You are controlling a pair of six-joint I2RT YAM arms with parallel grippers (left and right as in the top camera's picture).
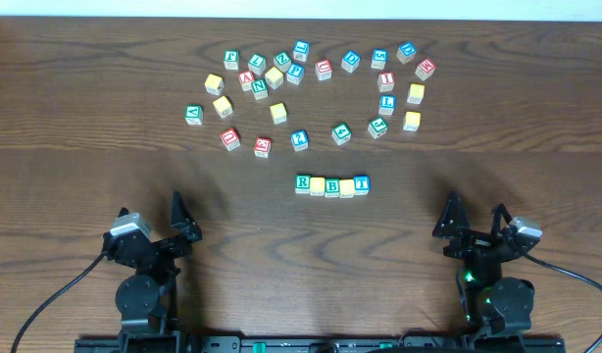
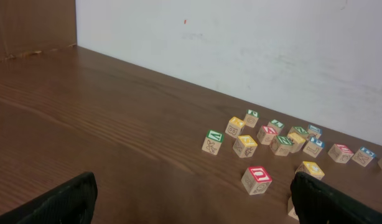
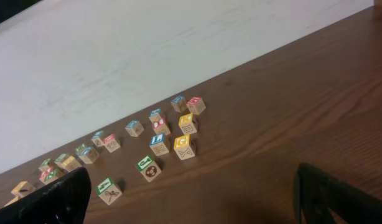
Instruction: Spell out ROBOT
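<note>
A row of five letter blocks [image 1: 331, 184] lies at the table's middle: a green R, a yellow block, a B, a yellow block, a blue T. Many loose letter blocks [image 1: 311, 88] are scattered behind it, and some show in the left wrist view [image 2: 284, 143] and the right wrist view [image 3: 153, 146]. My left gripper [image 1: 154, 218] is open and empty at the near left, far from the row. My right gripper [image 1: 475, 218] is open and empty at the near right.
A white wall [image 2: 241, 43] runs along the table's far edge. Bare wood lies between the grippers and the row. Cables [image 1: 46, 294] trail from both wrist cameras.
</note>
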